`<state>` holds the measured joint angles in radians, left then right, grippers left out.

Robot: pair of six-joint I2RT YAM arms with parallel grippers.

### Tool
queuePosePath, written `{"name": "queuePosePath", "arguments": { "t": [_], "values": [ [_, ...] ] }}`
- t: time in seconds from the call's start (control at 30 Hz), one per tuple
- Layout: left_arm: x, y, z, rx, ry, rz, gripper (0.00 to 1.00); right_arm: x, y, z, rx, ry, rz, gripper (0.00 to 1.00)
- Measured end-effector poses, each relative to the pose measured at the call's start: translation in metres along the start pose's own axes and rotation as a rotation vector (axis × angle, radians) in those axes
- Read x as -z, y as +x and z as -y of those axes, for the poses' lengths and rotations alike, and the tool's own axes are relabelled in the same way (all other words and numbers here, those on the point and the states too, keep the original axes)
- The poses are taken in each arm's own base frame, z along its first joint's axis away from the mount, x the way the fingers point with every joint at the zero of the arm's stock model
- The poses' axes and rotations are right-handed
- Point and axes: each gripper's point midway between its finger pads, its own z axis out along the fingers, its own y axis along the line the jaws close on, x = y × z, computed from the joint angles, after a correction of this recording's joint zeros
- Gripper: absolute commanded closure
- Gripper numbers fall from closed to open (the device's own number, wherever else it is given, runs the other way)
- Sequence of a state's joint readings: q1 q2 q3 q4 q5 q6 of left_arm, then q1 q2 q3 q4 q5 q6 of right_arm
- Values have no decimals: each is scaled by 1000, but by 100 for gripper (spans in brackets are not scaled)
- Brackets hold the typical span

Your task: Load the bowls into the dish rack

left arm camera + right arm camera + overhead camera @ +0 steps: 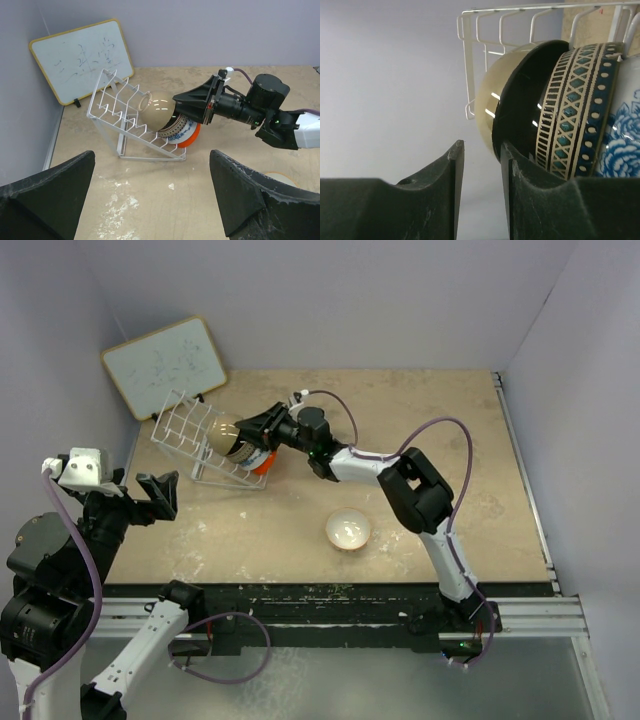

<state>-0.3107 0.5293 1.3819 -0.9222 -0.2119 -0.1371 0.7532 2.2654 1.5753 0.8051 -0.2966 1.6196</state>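
Note:
The dish rack (185, 425) (112, 100) (490, 20) stands slanted at the back left. Leaning in it side by side are a tan bowl (224, 433) (157, 112) (492, 100), a bowl with a teal-and-cream patterned band, a blue-and-white patterned bowl (177, 129) (575, 115) and an orange-red bowl (262, 465) (192, 137). A white bowl (348, 530) sits upright on the table, apart from the rack. My right gripper (248, 430) (177, 102) (481, 147) is at the rim of the tan bowl, narrowly open with nothing between its fingers. My left gripper (158, 490) (152, 155) hangs wide open and empty near the table's left edge.
A wood-framed whiteboard (165, 365) (80, 60) leans against the back left wall behind the rack. Purple walls close in the table on three sides. White scuffs (107, 205) mark the tabletop in front of the rack.

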Motion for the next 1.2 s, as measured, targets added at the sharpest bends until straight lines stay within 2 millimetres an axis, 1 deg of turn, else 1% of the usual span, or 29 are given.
{"name": "queuePosePath", "arguments": {
  "t": [0.23,0.4,0.5,0.57,0.77,0.83,0.93,1.0,1.07,1.13,1.2],
  "values": [
    [0,0,0,1,0,1,1,7,1,2,12,19,1,62],
    [0,0,0,1,0,1,1,14,4,16,3,49,-7,62],
    [0,0,0,1,1,1,1,20,6,12,5,49,-6,62],
    [0,0,0,1,0,1,1,25,7,5,15,43,-6,62],
    [-2,4,0,-1,0,-9,1,36,11,-32,66,-16,-5,62],
    [-2,4,0,-1,1,-11,1,38,11,-40,78,-32,-5,62],
    [-2,4,0,-1,0,-10,1,40,11,-38,107,-18,0,57],
    [-2,4,0,-1,0,-10,1,44,9,-29,151,37,16,51],
    [-2,4,0,-1,0,-10,1,51,4,-25,225,103,40,47],
    [-2,4,0,-1,0,-10,1,63,-1,-30,315,163,69,45],
    [-2,4,0,-1,0,-10,1,81,-5,-44,420,208,97,44]
  ]
}}
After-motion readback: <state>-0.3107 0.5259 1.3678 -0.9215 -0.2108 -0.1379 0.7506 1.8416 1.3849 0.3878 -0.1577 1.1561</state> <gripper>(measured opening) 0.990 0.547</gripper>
